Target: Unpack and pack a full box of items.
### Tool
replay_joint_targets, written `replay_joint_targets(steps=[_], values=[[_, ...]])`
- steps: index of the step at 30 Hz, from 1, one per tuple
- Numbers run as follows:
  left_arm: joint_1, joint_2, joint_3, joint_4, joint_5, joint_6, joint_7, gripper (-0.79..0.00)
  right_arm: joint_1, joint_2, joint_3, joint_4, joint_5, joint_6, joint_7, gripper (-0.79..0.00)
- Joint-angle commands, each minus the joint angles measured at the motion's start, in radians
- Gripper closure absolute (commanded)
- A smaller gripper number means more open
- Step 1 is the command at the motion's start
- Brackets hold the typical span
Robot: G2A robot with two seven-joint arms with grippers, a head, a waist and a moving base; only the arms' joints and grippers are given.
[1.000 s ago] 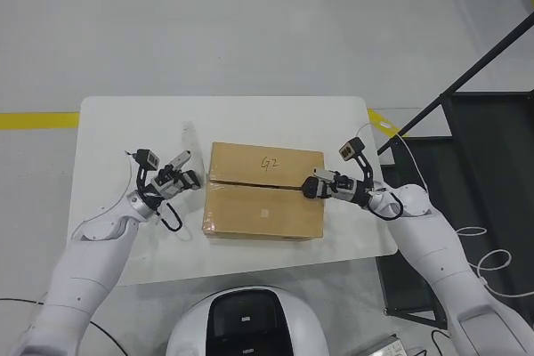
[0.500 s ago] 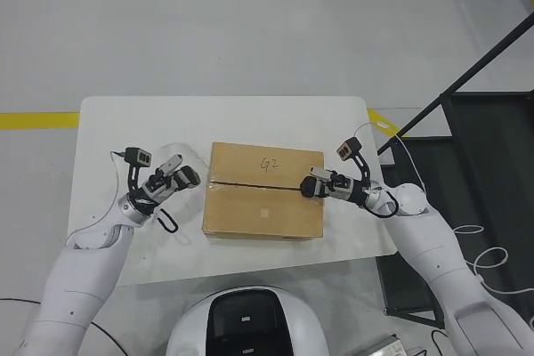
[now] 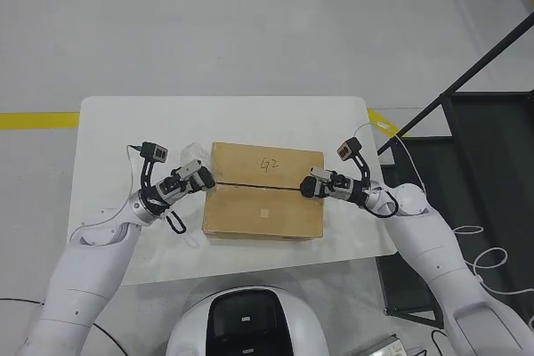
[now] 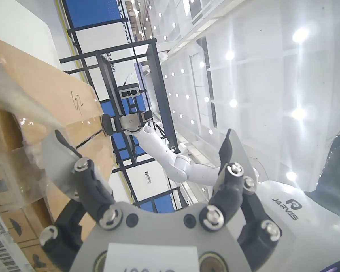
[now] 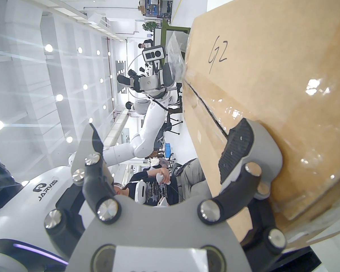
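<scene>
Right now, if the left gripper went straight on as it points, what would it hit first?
Probably the cardboard box: the left gripper points at its near end, by the top seam.

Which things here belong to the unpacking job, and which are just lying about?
Job: taped cardboard box; left gripper, open, at one end; right gripper, open, at the other.
Lying about: clear plastic film beside the box; black metal rack; yellow floor line.

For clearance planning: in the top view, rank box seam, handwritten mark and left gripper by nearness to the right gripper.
1. box seam, its end at the right gripper.
2. handwritten mark, on the far flap of the box.
3. left gripper, across the box.
</scene>
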Motion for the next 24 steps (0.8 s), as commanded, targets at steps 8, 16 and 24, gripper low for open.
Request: replay_joint_targets(steps=[8, 16, 24], values=[[-0.042, -0.014, 0.073, 0.026, 0.048, 0.083, -0.064, -0.785, -0.002, -0.002, 0.007, 0.001, -0.001, 0.001, 0.006, -0.785], [-0.059, -0.020, 0.089, 0.025, 0.048, 0.085, -0.094, -0.785, -0.003, -0.003, 0.011, -0.001, -0.006, 0.005, 0.008, -0.785], [-0.043, -0.016, 0.038, -0.027, -0.045, 0.069, -0.117, -0.785, -0.003, -0.005, 0.010, -0.014, -0.017, 0.009, 0.004, -0.785]])
